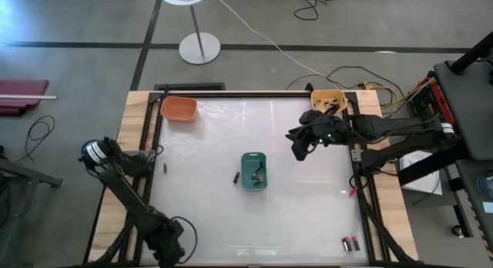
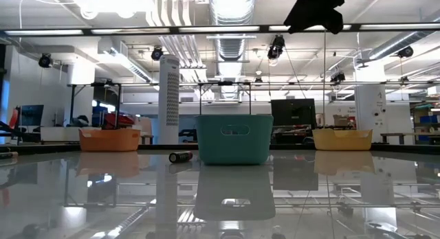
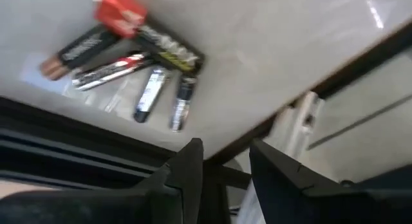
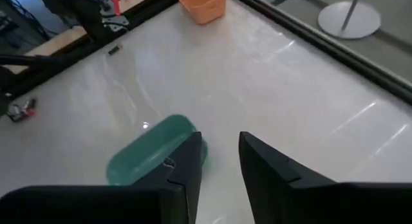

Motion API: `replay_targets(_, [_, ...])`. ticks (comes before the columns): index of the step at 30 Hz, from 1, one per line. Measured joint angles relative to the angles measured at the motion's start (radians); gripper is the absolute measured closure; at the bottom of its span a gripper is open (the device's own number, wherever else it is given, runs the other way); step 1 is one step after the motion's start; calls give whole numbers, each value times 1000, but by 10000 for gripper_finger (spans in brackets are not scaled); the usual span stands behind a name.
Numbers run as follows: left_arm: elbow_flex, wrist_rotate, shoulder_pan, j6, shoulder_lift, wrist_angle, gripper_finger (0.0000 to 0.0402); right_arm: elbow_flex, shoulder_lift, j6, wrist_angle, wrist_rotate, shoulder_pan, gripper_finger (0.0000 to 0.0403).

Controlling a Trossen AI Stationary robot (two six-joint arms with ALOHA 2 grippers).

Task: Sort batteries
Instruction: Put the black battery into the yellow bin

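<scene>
High view: right pincer [image 1: 302, 147] hangs over the counter [image 1: 208, 199], between the teal bin [image 1: 254, 170] at centre and the yellow bin [image 1: 328, 101] at the far right corner. Orange bin [image 1: 179, 108] sits at the far left corner. One battery [image 1: 236, 177] lies just beside the teal bin's left wall; another [image 1: 165, 169] lies near the left edge; a pair [image 1: 351, 242] rests at the near right corner. Left arm waits low at the near left corner.

Low view: teal bin [image 2: 234, 138] stands mid-counter, a dark battery [image 2: 181, 156] just beside it.

Left wrist view: left pincer [image 3: 226, 169] is parted, gripping nothing. Several batteries [image 3: 129, 56] lie clustered on the counter near its edge.

Right wrist view: right pincer [image 4: 219, 161] is parted, empty, off to the side of the teal bin [image 4: 151, 151]. The orange bin [image 4: 202, 5] stands well apart.
</scene>
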Motion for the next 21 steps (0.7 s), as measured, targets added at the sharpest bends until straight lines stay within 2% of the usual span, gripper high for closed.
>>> replay_targets(5, [-18, -16, -5, 39, 2, -3, 293, 9, 28, 59, 9, -80, 11, 321])
replay_targets(13, [-26, -55, -8, 93, 28, -5, 293, 108, 68, 30, 21, 38, 143, 344])
replay_targets(21, [-27, -45, -10, 86, 32, -7, 293, 213, 110, 24, 21, 54, 228, 320])
